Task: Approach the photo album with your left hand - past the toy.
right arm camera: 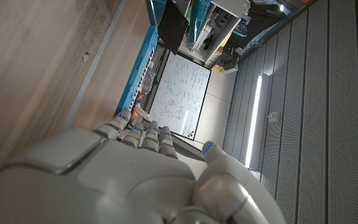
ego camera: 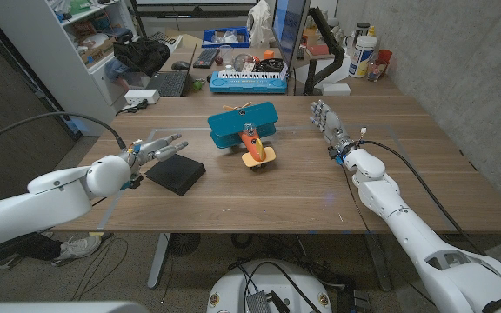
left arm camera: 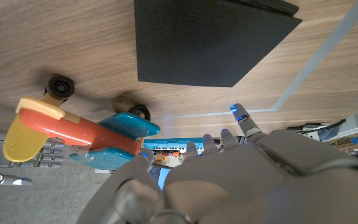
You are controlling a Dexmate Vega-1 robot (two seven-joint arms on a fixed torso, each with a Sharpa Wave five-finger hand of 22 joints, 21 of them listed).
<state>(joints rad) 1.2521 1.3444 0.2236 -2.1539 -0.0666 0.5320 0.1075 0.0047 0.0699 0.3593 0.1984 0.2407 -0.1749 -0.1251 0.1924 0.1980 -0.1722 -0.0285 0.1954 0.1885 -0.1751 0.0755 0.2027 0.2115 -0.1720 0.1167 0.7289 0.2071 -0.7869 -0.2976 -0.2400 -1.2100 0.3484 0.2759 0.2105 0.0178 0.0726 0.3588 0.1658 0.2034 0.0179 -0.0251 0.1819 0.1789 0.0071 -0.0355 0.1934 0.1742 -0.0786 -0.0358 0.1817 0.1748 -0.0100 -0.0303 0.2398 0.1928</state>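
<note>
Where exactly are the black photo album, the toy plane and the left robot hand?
photo album (ego camera: 176, 175), head view, middle of its black cover.
toy plane (ego camera: 243, 124), head view, blue upper wing.
left robot hand (ego camera: 153, 149), head view, middle of the hand.

Both hands (ego camera: 156, 149) (ego camera: 327, 117) empty, fingers extended.

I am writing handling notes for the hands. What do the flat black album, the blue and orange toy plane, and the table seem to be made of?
The flat black photo album looks covered in matte card or leatherette: dull, without shine; which one I cannot tell. The blue and orange toy plane seems painted wood or plastic, with smooth, solid colours and a soft sheen. The brown table shows wood grain, probably veneer or laminate with a satin finish.
</note>
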